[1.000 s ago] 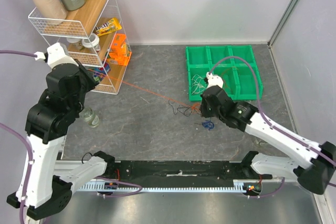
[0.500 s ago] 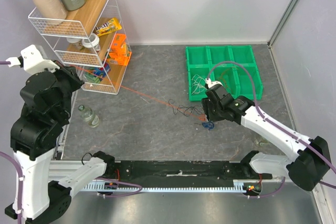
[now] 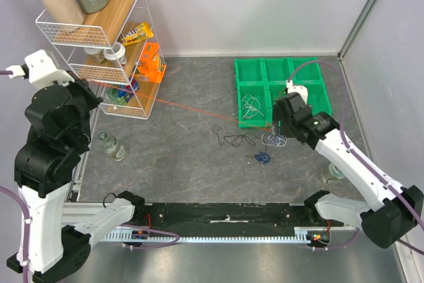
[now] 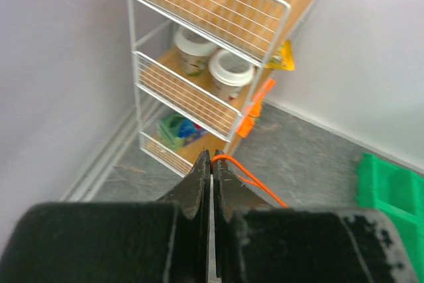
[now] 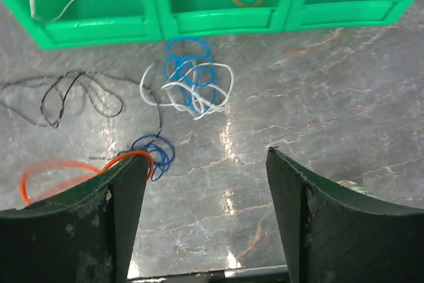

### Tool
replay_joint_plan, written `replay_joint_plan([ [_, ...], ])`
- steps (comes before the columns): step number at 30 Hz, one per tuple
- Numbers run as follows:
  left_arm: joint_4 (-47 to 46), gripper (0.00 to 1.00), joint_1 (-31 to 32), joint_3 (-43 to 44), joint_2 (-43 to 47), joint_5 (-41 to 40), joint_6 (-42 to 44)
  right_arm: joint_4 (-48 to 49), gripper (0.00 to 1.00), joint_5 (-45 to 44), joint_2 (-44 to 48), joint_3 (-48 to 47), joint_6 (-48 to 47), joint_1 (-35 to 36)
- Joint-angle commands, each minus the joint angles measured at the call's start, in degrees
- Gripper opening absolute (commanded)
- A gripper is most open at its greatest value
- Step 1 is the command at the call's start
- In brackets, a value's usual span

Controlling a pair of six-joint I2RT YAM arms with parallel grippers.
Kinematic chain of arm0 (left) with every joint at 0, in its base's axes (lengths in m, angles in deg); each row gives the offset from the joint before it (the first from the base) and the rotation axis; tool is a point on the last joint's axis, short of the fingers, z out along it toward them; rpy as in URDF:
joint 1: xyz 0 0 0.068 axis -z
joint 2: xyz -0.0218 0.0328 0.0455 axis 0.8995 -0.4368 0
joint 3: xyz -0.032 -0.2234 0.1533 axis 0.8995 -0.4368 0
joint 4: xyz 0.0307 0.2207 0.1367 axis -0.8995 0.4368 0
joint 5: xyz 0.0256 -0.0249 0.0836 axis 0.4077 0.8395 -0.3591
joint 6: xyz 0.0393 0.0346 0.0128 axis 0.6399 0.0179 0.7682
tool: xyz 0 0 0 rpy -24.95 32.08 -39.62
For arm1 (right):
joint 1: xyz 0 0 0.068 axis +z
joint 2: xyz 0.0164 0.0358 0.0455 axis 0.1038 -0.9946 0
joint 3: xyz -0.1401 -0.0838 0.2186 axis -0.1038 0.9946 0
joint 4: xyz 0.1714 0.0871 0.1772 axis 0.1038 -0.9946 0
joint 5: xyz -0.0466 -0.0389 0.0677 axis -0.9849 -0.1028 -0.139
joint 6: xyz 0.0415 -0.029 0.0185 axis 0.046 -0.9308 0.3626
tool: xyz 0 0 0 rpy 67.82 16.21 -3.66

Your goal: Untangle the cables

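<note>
While the left gripper (image 4: 211,164) pinches the orange cable (image 4: 252,180) taut, presumably to draw it free; right gripper (image 5: 202,157) hangs spread over blue-white tangle (image 5: 192,84), empty.

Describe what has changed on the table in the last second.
The right pincer opened, let go, and drew back toward the green tray; a white-and-blue bunch now lies free in front of it. The left arm swung left, drawing the orange cable along. Unchanged: the left pincer stays shut on that cable; the black cable and small blue bunch lie as before.
</note>
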Motion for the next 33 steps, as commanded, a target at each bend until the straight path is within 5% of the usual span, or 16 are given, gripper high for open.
replay_joint_plan([
  [1, -5.79, 0.02, -0.42, 2.71, 1.97, -11.77, 9.45, 0.39, 0.79, 2.47, 1.93, 0.21, 0.48, -8.71],
  [3, -9.03, 0.02, -0.42, 1.84, 3.11, -13.01, 13.58, 8.31, 0.79, 18.05, 5.54, 4.51, 0.28, -13.12],
  [5, -10.89, 0.02, -0.51, 1.13, 3.9, -13.02, 15.88, 10.09, 0.79, 22.22, 6.43, 5.58, 1.86, -14.8],
  [13, -10.28, 0.01, -0.42, 0.6, 4.52, -15.04, 18.35, -3.52, 0.79, -1.22, 1.59, -3.63, -0.68, -19.54],
  [15, -10.54, 0.02, -0.42, 0.25, 4.78, -15.74, 18.44, -0.82, 0.86, 12.2, 2.38, -3.03, -1.29, -27.24],
  [18, -10.72, 0.02, -0.51, -0.89, 5.57, -14.6, 18.44, 11.36, 0.83, 37.88, 2.73, 0.29, 3.33, -27.2],
  [20, -10.72, 0.01, -0.42, -1.33, 5.93, -15.04, 18.44, 17.55, 0.81, 46.65, 3.44, 2.85, 9.84, -27.29],
  [24, -9.93, 0.02, -0.42, -1.33, 6.71, -16.61, 20.19, -1.09, 0.8, 20.73, -0.58, -9.06, 4.35, -27.55],
  [28, -9.14, 0.02, -0.51, -2.12, 8.73, -17.67, 21.86, -5.11, 0.8, 0.73, -2.27, -13.92, -0.13, -28.96],
  [33, -5.37, 0.02, -0.51, -3.0, 9.36, -10.85, 14.25, -3.26, 0.77, 21.46, -7.71, -12.53, -14.01, -25.98],
])
